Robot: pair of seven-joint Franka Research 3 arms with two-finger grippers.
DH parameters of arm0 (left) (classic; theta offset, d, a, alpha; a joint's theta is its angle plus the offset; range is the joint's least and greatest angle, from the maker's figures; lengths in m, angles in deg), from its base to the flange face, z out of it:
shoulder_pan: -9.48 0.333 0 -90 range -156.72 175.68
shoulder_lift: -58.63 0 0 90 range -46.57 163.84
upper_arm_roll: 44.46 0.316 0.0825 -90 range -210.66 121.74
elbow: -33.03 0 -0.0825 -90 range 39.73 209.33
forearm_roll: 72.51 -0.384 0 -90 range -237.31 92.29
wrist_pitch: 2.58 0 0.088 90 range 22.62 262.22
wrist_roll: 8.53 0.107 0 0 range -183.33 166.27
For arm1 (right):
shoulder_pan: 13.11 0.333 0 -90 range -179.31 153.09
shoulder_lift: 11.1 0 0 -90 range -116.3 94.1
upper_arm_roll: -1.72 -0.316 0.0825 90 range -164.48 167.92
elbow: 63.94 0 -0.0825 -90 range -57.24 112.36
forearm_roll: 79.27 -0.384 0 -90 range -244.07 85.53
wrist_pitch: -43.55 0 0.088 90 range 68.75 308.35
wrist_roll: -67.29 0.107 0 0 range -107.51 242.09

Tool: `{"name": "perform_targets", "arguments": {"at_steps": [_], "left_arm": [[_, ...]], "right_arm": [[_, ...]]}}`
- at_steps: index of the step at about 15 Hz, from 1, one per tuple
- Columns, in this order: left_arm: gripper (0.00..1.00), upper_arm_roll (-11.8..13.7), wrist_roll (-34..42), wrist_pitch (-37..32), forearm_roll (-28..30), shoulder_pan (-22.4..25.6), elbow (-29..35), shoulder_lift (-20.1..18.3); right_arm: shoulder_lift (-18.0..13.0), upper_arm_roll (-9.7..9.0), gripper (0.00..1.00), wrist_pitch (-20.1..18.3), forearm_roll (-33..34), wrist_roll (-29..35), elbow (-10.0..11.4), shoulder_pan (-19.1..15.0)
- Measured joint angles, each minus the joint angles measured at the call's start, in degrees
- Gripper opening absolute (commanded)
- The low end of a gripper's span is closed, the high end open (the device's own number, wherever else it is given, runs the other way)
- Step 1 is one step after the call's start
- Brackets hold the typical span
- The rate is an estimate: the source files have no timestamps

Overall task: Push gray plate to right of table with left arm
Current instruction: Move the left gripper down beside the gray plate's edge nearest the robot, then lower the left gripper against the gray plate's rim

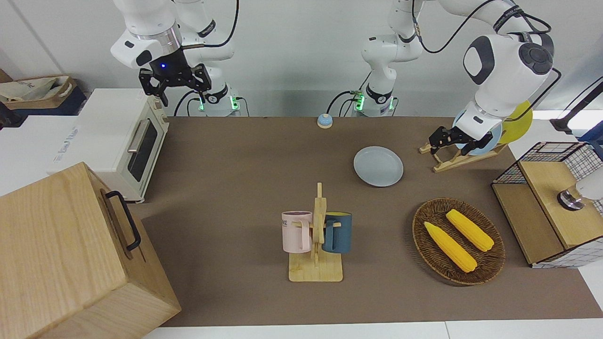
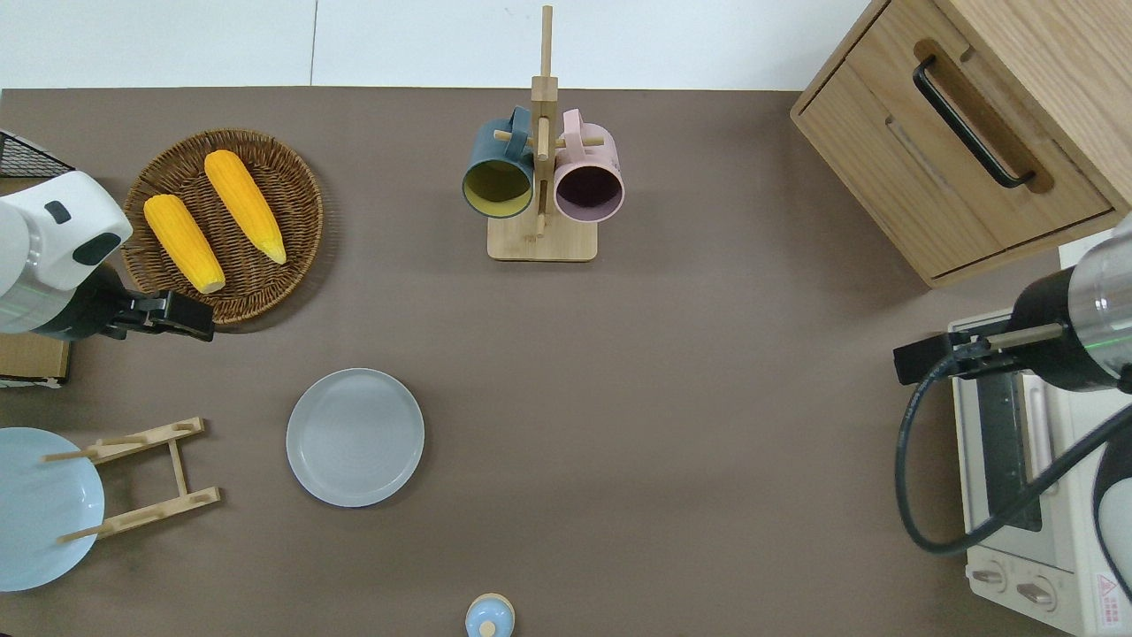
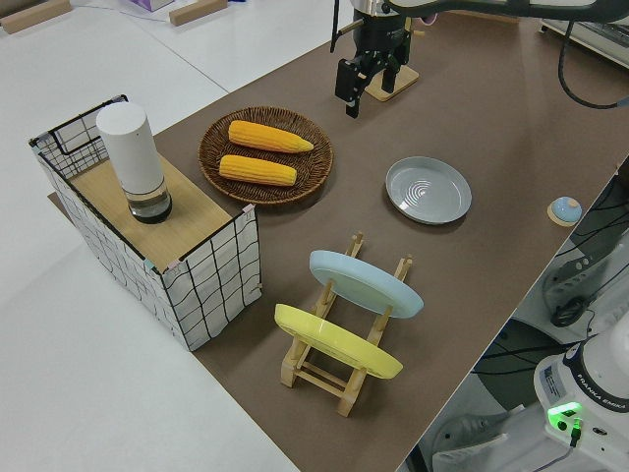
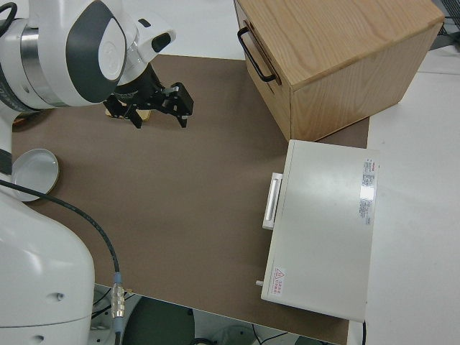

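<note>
We see the gray plate lying flat on the table, near the left arm's end, just beside the wooden plate rack. The left gripper hangs over the table by the corn basket, apart from the plate; we cannot tell its finger state. The right arm is parked.

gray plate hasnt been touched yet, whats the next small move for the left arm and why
Probably bring the left gripper down beside the gray plate, on its edge toward the left arm's end of the table. The gripper hangs over bare table near the wicker basket, apart from the plate, so it must get low before it can push. The right arm is parked.
</note>
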Motion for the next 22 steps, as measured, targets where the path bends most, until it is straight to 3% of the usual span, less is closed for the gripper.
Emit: {"name": "perform_targets", "arguments": {"at_steps": [6, 9, 16, 22], "left_arm": [[1.0, -0.04, 0.0, -1.07, 0.0, 0.0, 0.55, -0.1], [1.0, -0.04, 0.0, -0.32, 0.0, 0.0, 5.27, -1.87], [1.0, 0.04, 0.0, 18.51, 1.28, 0.03, 31.66, -14.3], [1.0, -0.29, -0.6, 33.31, 1.54, -1.8, 46.8, -18.34]], "right_arm": [[0.0, 0.0, 0.983, 0.0, 0.0, 0.0, 0.0, 0.0], [0.0, 0.0, 0.983, 0.0, 0.0, 0.0, 0.0, 0.0], [0.0, 0.0, 0.983, 0.0, 0.0, 0.0, 0.0, 0.0], [0.0, 0.0, 0.983, 0.0, 0.0, 0.0, 0.0, 0.0]]}}
